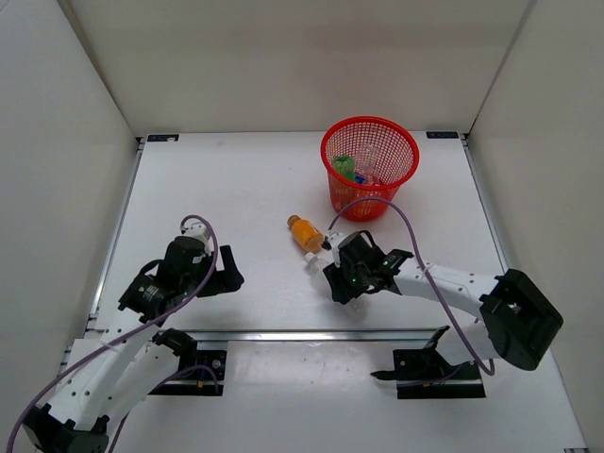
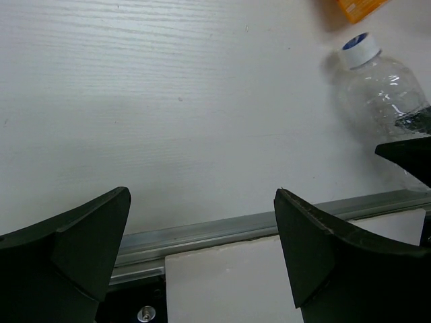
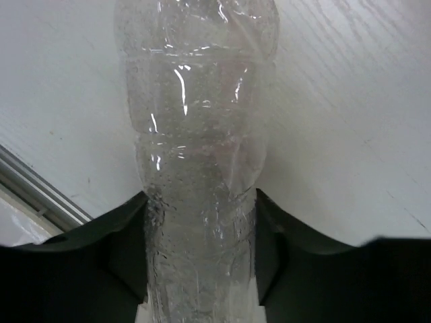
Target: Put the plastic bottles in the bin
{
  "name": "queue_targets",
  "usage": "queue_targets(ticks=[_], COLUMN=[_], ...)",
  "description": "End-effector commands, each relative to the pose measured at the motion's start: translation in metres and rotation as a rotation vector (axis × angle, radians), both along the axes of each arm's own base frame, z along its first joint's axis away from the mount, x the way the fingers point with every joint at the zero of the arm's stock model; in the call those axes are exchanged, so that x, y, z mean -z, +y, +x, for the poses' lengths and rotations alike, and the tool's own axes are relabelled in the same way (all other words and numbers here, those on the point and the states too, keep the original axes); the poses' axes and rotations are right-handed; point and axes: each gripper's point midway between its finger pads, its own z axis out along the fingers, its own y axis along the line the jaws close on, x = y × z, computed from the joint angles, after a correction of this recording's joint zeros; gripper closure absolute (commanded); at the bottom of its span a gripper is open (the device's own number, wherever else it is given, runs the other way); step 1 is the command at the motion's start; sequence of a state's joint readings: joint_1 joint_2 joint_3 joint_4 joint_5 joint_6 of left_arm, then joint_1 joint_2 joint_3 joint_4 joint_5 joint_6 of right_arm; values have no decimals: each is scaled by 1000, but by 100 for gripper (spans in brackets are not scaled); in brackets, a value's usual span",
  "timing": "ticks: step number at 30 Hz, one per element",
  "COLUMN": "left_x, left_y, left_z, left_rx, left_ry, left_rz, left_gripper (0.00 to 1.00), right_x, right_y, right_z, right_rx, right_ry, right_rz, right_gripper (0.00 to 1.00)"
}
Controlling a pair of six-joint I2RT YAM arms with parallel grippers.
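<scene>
- Right gripper: jaws clamped on the clear bottle at centre frame (it lies on the table); arm stretched low, leftward.
- Left gripper: jaws wide apart, empty; arm folded, lower left.
- Bin: upper right, green bottle inside.

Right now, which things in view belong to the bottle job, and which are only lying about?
Job: bin; green bottle inside it; orange bottle on the table; clear bottle in the right gripper.
Not job: purple cable; metal rail.
</scene>
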State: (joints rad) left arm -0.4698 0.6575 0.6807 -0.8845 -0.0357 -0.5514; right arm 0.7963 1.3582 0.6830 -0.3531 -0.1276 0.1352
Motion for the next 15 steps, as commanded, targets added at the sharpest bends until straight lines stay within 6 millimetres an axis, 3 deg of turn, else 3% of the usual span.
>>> queue_targets(ticks=[1,2,6,10,13,14,15], left_x=[-3,-3,-2,-3,-7,-5,-3], left_y=[-5,-6,-6,-8,-11,-12,-10], left_z=[-3,-4,3,5,12,13,15], left_rx=[3,10,-2,4,5,0,-17], left_ry=[19,20,9,18,3,7,10], left_rz=[-19,-27,-33,-28,-31,-34,-32], left_gripper=[1,1,1,1,1,1,1], right_x=[-40,-40,-82,-172,-271,-280,-303], right_y=[17,15,18,32,25,16,6], right_z=[11,6,-11,3,55,82,108], right_rx=[34,28,10,-101,-102,-65,-14], right_ry=[-118,-112,-115,-292,-553,-625,-704], right_rz=[81,79,203,367,415,375,370], right_gripper=[61,64,66,65,67,69,68])
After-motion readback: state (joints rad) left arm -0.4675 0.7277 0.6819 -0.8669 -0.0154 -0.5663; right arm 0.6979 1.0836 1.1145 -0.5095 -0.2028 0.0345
